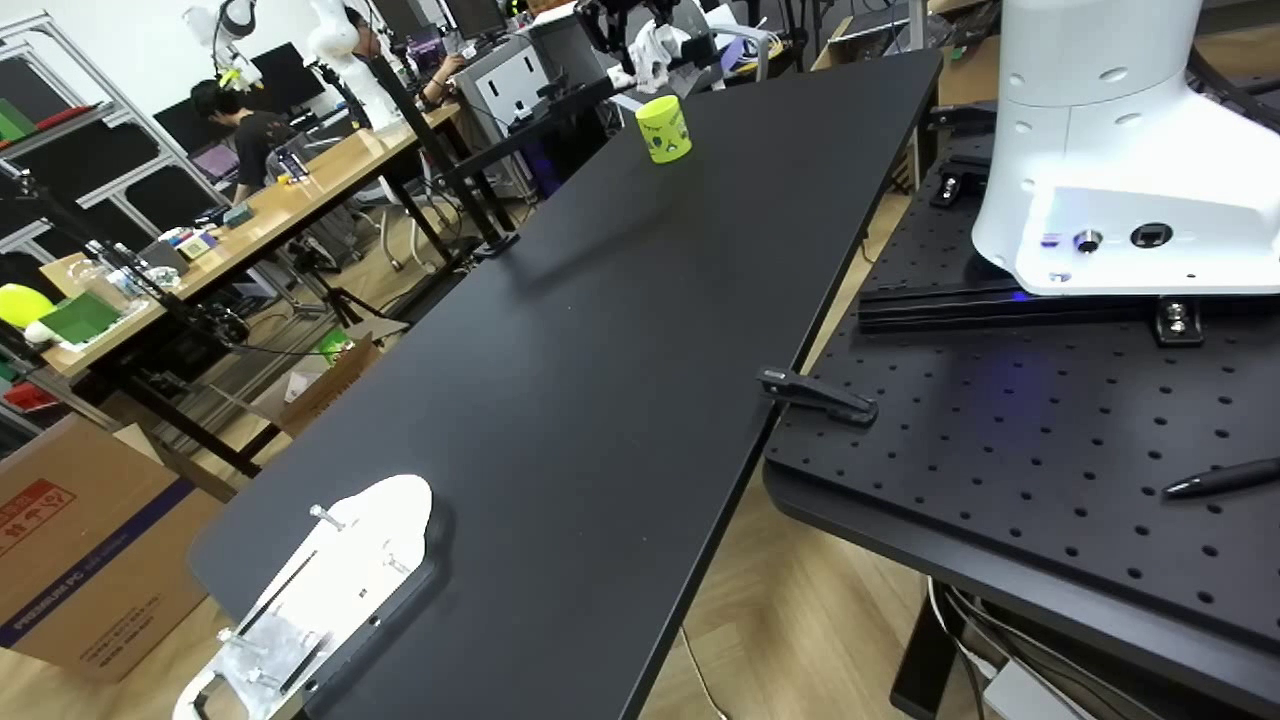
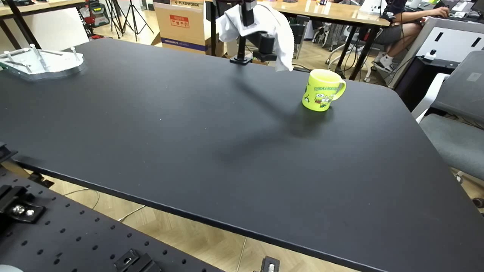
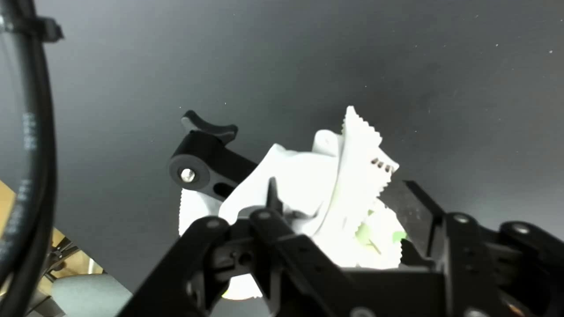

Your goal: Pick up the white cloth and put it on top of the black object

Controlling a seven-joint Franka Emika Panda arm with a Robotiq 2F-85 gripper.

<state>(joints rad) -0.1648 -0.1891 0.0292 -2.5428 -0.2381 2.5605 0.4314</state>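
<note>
The white cloth [image 2: 281,34] hangs over the end of a black stand arm [image 2: 262,43] above the table. It shows as a bunched white patch in an exterior view [image 1: 655,58]. In the wrist view the cloth [image 3: 304,176] is bright, with jagged edges and small green patches. The black object's knob and joint [image 3: 205,160] stick out beside it. My gripper [image 3: 341,187] has its two fingers wide apart with the cloth below and between them. I see no finger pinching the cloth. The gripper also shows at the top edge of an exterior view [image 1: 635,28].
A yellow-green mug [image 2: 321,90] stands on the black table [image 2: 170,132] near the cloth; it also shows in an exterior view [image 1: 664,130]. The stand's pole [image 1: 425,130] rises at the table edge. A white bracket-like plate [image 1: 350,560] lies at the table's far end.
</note>
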